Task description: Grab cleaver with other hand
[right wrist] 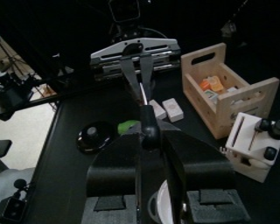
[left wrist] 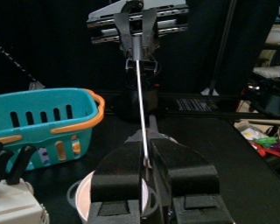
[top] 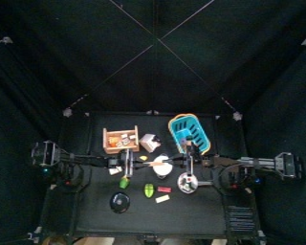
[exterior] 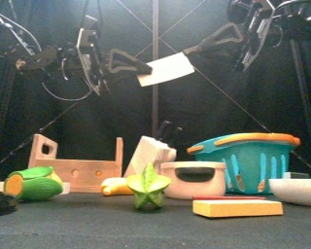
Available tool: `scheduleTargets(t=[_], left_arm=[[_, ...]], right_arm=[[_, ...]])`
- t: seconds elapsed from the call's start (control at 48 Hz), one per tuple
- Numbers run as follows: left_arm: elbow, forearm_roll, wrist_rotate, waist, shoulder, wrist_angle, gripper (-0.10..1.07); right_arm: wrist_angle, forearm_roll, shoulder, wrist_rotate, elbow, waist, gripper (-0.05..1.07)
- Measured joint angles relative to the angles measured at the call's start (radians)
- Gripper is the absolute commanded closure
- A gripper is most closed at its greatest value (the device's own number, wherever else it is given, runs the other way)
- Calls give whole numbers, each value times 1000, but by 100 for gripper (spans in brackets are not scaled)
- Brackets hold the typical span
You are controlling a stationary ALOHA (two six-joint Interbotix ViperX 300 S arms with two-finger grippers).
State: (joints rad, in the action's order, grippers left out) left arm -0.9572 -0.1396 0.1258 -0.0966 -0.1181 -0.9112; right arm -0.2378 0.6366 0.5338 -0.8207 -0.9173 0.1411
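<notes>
The cleaver (exterior: 167, 69), with a white blade, hangs high in the air above the middle of the table (top: 92, 215). My left gripper (exterior: 132, 68) is shut on its left end and my right gripper (exterior: 197, 51) is shut on its right end. In the left wrist view the blade (left wrist: 143, 96) runs edge-on from my left gripper (left wrist: 149, 157) to the other gripper. In the right wrist view the dark handle (right wrist: 146, 122) sits in my right gripper (right wrist: 149, 153), and the blade runs to the other gripper. In the top view the cleaver (top: 160, 168) lies between both grippers.
Below stand a wooden crate (exterior: 74, 165), a white knife block (exterior: 149, 156), a teal basket with an orange rim (exterior: 243, 156), a small pot (exterior: 197, 178), a white bowl (exterior: 301, 188), a green starfruit (exterior: 149, 188) and a yellow block (exterior: 236, 207).
</notes>
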Motion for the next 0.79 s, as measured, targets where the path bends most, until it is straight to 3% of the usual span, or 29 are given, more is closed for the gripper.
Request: scheduleTargets(t=[0.188, 0.458, 0.792], left_arm=[[-38, -14, 2, 14, 0, 0, 60], [-75, -20, 0, 38, -20, -2, 60], [-121, -78, -2, 41, -26, -2, 60]], right_arm=[[83, -44, -64, -2, 25, -34, 59], [287, -118, -124, 5, 80, -126, 59], [314, -129, -202, 9, 124, -146, 65]])
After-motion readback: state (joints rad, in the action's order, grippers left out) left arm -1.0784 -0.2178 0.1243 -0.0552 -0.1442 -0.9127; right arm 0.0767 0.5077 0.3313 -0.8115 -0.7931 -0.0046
